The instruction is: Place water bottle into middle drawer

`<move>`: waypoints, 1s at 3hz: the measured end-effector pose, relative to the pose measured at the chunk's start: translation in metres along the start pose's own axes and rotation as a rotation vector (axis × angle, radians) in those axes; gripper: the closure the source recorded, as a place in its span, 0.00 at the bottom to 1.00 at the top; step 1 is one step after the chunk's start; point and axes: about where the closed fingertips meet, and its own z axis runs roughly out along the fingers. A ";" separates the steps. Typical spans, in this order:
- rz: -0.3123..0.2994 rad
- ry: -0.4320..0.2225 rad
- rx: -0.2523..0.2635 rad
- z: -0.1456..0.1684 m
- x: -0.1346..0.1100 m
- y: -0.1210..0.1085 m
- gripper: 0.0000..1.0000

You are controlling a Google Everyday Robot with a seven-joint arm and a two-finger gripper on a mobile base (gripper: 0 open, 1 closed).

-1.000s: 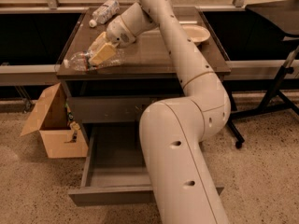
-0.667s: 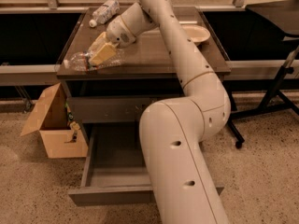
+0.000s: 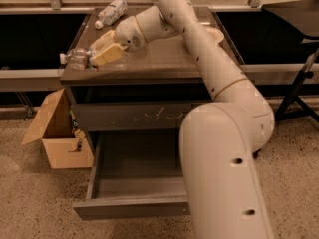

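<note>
Claw: your gripper (image 3: 98, 50) sits low at the 8 o'clock corner of the tabletop (image 3: 164, 59), right against one end of the water bottle (image 3: 76, 59); it is clenched on the bottle.
Water bottle: on its side, cap toward 9 o'clock.
Bottles: two, yours and a shorter bottle (image 3: 110, 13) at the top's 11 o'clock.
Drawers: two, the middle drawer (image 3: 132, 208) pulled out at 6 o'clock, and a scratched drawer front (image 3: 144, 116) above it.
Boxes: one cardboard box (image 3: 52, 128), at 9 o'clock on the floor.
Arm: your arm (image 3: 219, 83) rises from 5 o'clock, elbows at 3 o'clock and reaches toward 10 o'clock, wrist tipped down.
</note>
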 end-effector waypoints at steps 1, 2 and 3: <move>0.005 -0.050 0.002 0.002 -0.022 0.042 1.00; 0.059 -0.041 -0.069 0.031 -0.009 0.084 1.00; 0.060 -0.041 -0.069 0.030 -0.009 0.084 1.00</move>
